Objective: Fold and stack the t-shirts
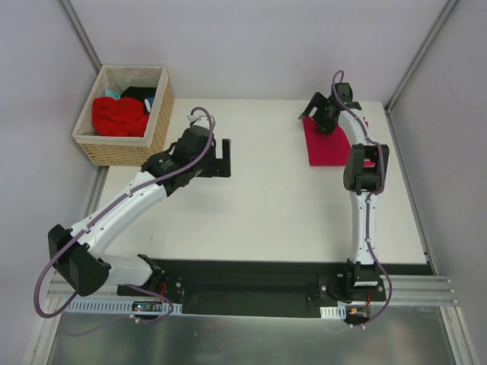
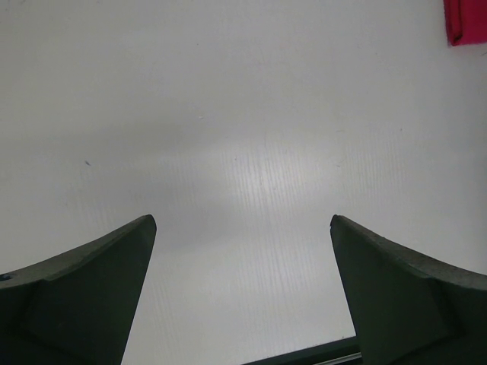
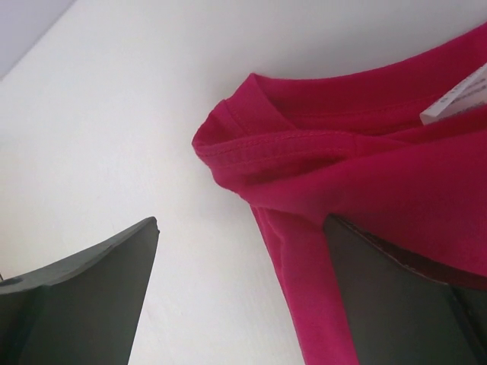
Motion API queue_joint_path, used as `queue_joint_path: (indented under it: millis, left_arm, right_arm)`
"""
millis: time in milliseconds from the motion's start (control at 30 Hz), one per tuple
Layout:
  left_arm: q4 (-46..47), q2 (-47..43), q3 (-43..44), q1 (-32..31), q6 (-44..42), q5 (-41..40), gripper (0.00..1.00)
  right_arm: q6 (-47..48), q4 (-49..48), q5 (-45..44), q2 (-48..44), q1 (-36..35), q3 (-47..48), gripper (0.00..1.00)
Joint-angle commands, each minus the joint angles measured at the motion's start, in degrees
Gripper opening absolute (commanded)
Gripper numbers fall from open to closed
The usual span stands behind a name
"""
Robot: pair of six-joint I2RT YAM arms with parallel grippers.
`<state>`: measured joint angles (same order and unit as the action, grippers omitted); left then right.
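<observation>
The magenta-pink t-shirt (image 1: 329, 146) lies folded flat at the back right of the table. My right gripper (image 1: 316, 115) is open at the shirt's far left corner. In the right wrist view the shirt's neckband and a white label (image 3: 455, 100) show; my right gripper (image 3: 242, 222) has one finger on the cloth edge (image 3: 304, 266) and the other over bare table. The bright red t-shirt (image 1: 119, 115) lies bunched in the wicker basket (image 1: 161, 114). My left gripper (image 1: 221, 157) is open and empty over bare table (image 2: 242, 219); a corner of the magenta shirt (image 2: 464, 23) shows at top right.
The wicker basket stands at the back left corner and also holds dark and blue cloth (image 1: 141, 95). Grey walls close in the table on three sides. A black rail (image 1: 251, 277) runs along the near edge by the arm bases.
</observation>
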<state>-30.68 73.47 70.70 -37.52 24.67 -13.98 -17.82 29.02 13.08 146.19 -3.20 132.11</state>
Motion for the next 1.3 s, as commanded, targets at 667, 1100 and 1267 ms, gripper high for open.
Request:
queue_joint_path:
  millis: [667, 1100, 1267]
  left_arm:
    - [2.6, -1.9, 0.5, 0.7, -0.4, 4.0, 0.99]
    - [3.4, -4.8, -1.1, 0.7, -0.1, 5.2, 0.99]
    - [3.5, -6.1, -2.1, 0.8, 0.0, 5.5, 0.99]
  right_arm:
    - [8.9, 1.2, -6.0, -16.0, 5.0, 0.9, 0.96]
    - [10.7, 9.0, -16.6, -32.9, 6.8, -23.1, 0.96]
    - [9.7, 7.8, -18.6, -36.3, 7.2, -34.3, 0.96]
